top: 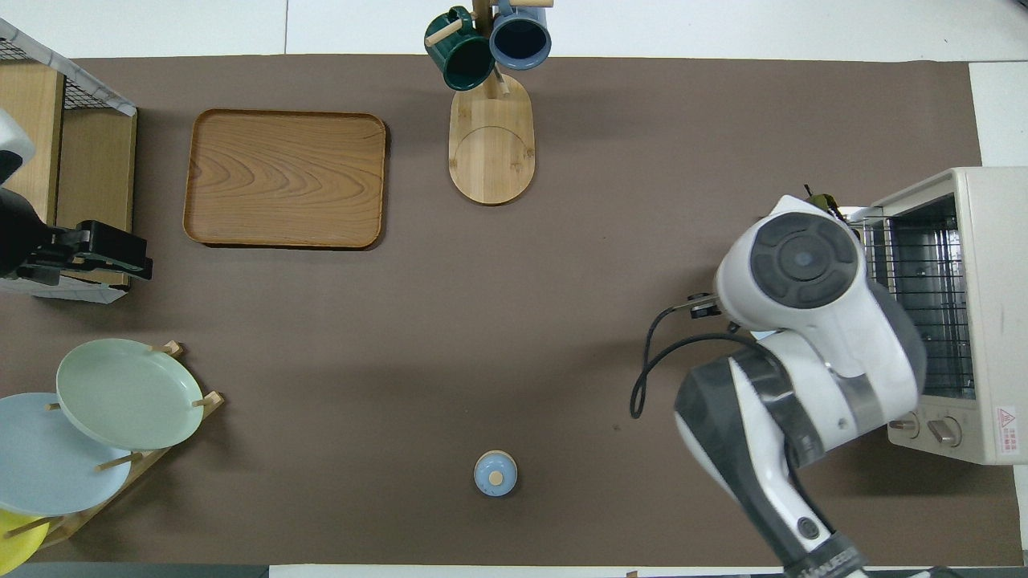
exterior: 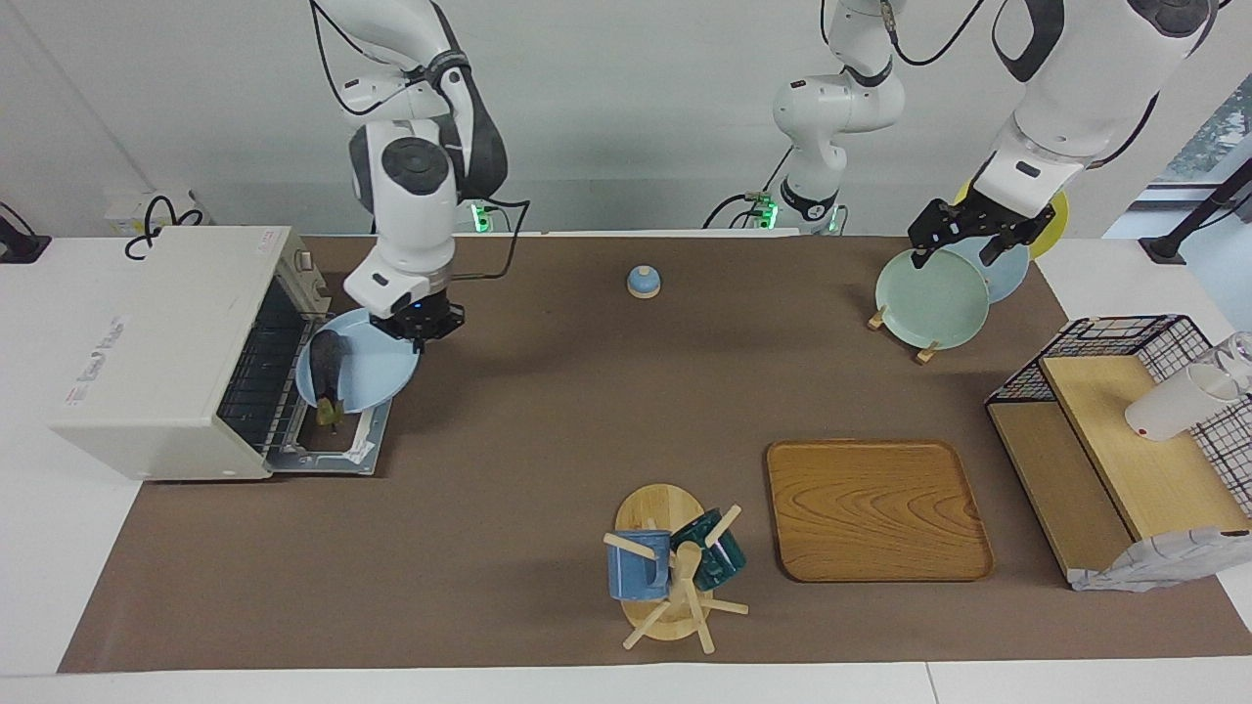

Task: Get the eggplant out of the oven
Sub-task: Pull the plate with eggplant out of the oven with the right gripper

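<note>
Facing view: right tool (exterior: 419, 332) is clamped on the light blue plate's (exterior: 377, 376) rim, eggplant (exterior: 326, 376) riding on it over the oven's (exterior: 156, 352) open door. Left tool (exterior: 963, 240) waits wide open beside the plate rack (exterior: 895, 328).

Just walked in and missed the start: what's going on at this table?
The right gripper is shut on the rim of a light blue plate carrying the eggplant, holding it over the oven's open door, clear of the rack inside. So the eggplant is out of the oven but not set down yet. The left gripper waits, open, beside the plates in the plate rack at the left arm's end of the table.
</note>
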Robot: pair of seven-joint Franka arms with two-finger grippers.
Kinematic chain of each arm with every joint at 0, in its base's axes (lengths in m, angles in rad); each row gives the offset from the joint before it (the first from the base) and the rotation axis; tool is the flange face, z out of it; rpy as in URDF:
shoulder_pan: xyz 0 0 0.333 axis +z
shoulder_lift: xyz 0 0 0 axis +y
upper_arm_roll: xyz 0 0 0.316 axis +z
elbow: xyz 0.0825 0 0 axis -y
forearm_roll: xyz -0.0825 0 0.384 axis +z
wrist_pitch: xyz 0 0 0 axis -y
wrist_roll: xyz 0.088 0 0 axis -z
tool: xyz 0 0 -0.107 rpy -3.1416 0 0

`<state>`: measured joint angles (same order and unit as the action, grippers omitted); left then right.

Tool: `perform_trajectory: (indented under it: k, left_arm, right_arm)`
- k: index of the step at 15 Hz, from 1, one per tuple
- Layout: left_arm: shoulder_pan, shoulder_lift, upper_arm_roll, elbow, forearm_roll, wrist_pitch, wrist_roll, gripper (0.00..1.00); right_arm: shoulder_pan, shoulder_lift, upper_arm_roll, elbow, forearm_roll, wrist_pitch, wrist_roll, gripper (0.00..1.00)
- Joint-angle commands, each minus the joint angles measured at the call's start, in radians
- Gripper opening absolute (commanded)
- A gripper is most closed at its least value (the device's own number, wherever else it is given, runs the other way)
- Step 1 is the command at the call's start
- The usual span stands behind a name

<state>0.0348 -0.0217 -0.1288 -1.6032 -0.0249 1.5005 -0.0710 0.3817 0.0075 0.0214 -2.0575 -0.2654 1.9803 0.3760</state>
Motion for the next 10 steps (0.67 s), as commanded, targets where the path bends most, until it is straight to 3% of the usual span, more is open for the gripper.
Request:
perform_trajectory:
  k: [1,4,7,8,10]
  left_arm:
    - [0.013,-0.014,0.006,-0.009,-0.010,0.020,0.014,1.00]
    - [0.013,-0.015,0.006,-0.018,-0.010,0.030,0.014,1.00]
    - [0.013,-0.014,0.006,-0.018,-0.013,0.038,0.014,1.00]
    - [0.013,-0.014,0.006,-0.017,-0.029,0.038,0.013,1.00]
    - [0.013,-0.011,0.006,-0.011,-0.040,0.044,0.010,1.00]
  right_arm:
    - [0.118,0.113,-0.001,0.121,-0.009,-0.029,0.226,0.00]
    - [0.233,0.221,-0.001,0.252,-0.003,-0.057,0.317,0.00]
    - [0.359,0.464,-0.001,0.538,-0.002,-0.125,0.507,0.00]
    - [0.368,0.507,0.000,0.591,-0.002,-0.114,0.539,0.00]
    - [0.370,0.517,0.026,0.590,0.026,-0.056,0.544,0.00]
